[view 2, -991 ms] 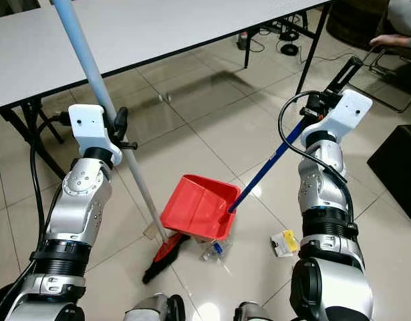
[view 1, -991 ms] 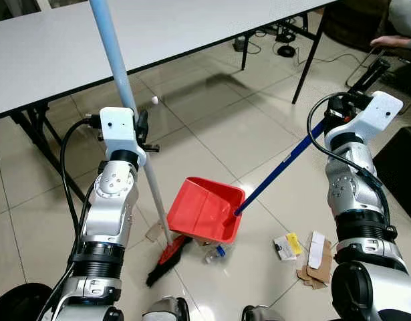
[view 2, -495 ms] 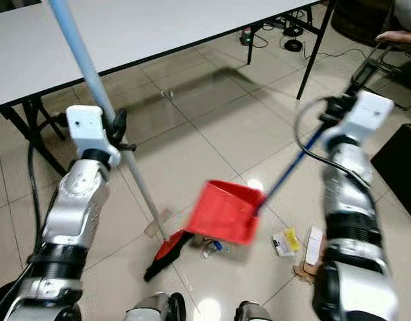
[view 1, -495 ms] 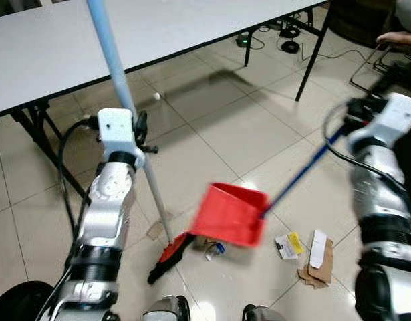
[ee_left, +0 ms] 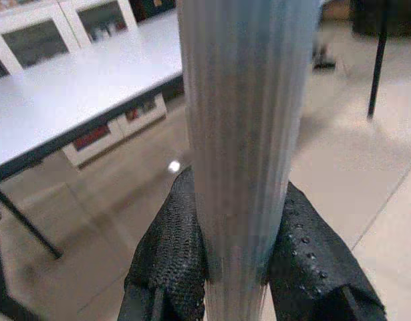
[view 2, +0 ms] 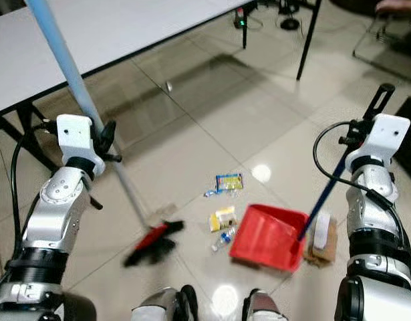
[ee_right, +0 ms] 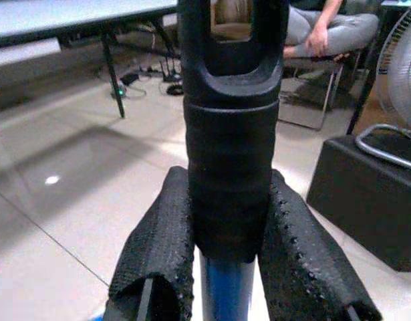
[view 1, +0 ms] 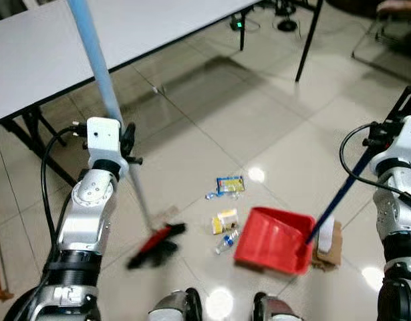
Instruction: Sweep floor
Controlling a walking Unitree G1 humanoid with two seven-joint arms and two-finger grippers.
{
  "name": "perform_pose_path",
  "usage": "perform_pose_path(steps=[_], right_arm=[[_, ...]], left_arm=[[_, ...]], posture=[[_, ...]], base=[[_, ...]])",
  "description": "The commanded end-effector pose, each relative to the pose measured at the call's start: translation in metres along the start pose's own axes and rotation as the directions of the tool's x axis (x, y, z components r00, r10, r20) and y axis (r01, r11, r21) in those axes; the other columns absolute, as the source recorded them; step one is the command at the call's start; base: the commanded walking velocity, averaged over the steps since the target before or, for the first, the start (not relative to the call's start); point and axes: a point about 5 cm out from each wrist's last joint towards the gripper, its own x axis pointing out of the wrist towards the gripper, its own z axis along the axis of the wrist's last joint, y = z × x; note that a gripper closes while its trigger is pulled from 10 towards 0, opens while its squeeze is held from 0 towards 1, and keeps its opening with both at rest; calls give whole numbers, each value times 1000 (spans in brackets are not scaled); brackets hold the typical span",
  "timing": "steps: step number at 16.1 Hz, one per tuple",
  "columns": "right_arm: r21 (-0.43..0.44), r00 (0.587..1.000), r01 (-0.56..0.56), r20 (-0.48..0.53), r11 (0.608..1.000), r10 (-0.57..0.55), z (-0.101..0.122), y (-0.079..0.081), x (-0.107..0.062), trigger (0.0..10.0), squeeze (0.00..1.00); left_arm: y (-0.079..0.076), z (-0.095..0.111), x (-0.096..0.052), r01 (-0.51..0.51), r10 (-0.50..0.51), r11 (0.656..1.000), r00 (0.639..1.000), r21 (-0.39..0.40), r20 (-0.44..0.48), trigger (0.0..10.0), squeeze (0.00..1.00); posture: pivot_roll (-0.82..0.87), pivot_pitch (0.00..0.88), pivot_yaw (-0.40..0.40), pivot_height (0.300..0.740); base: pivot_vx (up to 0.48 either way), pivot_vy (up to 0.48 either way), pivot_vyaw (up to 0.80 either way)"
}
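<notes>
The left gripper [ee_left: 235, 267] is clenching one pale-blue broom [view 1: 101, 87] whose red-and-black head blurs on the floor [view 1: 212, 127], while the right gripper [ee_right: 225, 267] is grasping one red dustpan [view 1: 273, 239] beside four scraps [view 1: 225, 221].

Office: long white table [view 1: 51, 53], cabinets [ee_left: 65, 30]

floor [view 1: 258, 127]: glossy tile | dustpan [view 1: 273, 239]: smooth red plastic | table [view 1: 45, 53]: matt white

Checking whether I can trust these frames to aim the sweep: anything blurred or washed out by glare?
Left eye view: the broom head is motion-smeared; the litter and red dustpan are sharp; lamp glare spots on the tiles. Left wrist view: the broom pole is soft, too close. Right wrist view: sharp dustpan handle.
</notes>
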Motion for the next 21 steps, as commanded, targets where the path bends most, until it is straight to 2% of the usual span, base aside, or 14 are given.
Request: perform_pose_path(steps=[1, 5, 8, 9, 12, 15, 16, 17, 19, 21], right_arm=[[-18, 999, -21, 48, 1000, 22, 8, 2, 2, 10000, 0], [-102, 992, -92, 77, 991, 100, 17, 11, 5, 10000, 0], [-161, 989, -99, 90, 982, 114, 24, 4, 9, 10000, 0], [-166, 989, -101, 92, 981, 118, 25, 4, 9, 10000, 0], [-202, 980, -129, 122, 971, 156, 29, 3, 9, 10000, 0], [-203, 976, -149, 128, 968, 177, 24, 6, 6, 10000, 0], [-202, 976, -147, 129, 968, 175, 23, 7, 5, 10000, 0], [-205, 974, -151, 135, 967, 181, 20, 9, 4, 10000, 0], [-216, 965, -178, 152, 960, 214, 16, 16, -1, 10000, 0], [-224, 962, -186, 157, 957, 224, 12, 21, -4, 10000, 0]], left_arm=[[9, 5, 2, -15, 15, 999, 1000, 42, 6, 10000, 0], [5, 12, 13, -20, 19, 999, 999, 37, 37, 10000, 0], [26, 24, 18, -76, 71, 995, 995, 70, 75, 10000, 0], [27, 29, 19, -82, 76, 994, 993, 69, 91, 10000, 0], [40, 67, 23, -134, 110, 986, 970, 100, 217, 10000, 0], [54, 91, 25, -238, 208, 969, 928, 64, 308, 10000, 0], [55, 93, 25, -254, 225, 966, 921, 54, 319, 10000, 0], [54, 92, 28, -285, 263, 958, 909, 20, 324, 10000, 0], [42, 80, 31, -288, 273, 958, 911, 3, 308, 10000, 0], [18, 64, 33, -245, 231, 969, 933, 15, 276, 10000, 0]], posture=[[-31, 216, 153, 740], [-50, 224, 129, 740], [-41, 243, 130, 740], [-41, 247, 131, 740], [-26, 273, 132, 740], [-20, 293, 138, 740], [-17, 297, 138, 740], [-9, 306, 140, 740], [-7, 328, 149, 740], [-7, 352, 160, 740]], base=[[0, 0, 0], [0, 0, 0], [0, 0, 0], [0, 0, 0], [0, 0, 0], [0, 0, 0], [0, 0, 0], [0, 0, 0], [0, 0, 0], [0, 0, 0]])
